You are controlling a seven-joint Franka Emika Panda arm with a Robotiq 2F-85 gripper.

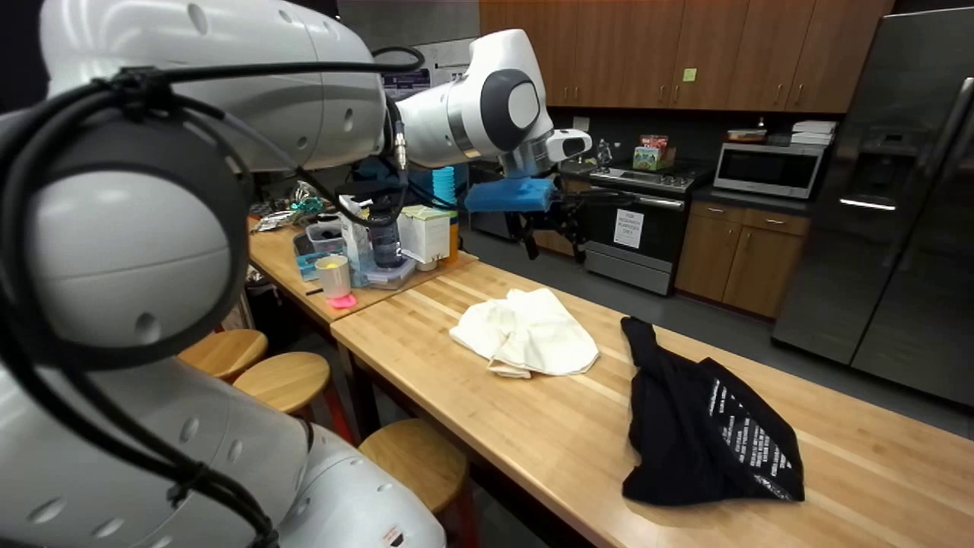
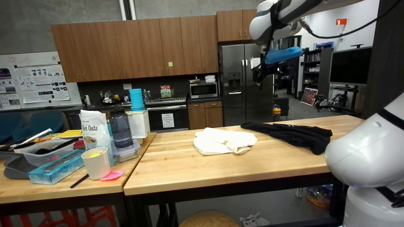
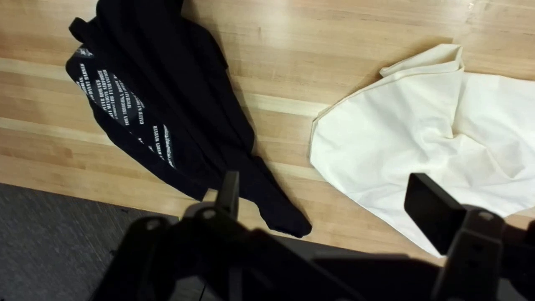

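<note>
Cream cloth [image 1: 533, 339], black garment [image 1: 685, 426] (white-lettered), tan tabletop [image 1: 548, 426]

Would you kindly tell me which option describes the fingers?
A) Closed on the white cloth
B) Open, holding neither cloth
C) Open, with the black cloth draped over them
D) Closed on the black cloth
B: the wrist view shows the fingers standing wide apart with nothing gripped between them, while the white cloth and the black cloth both lie on the wooden table.
</note>
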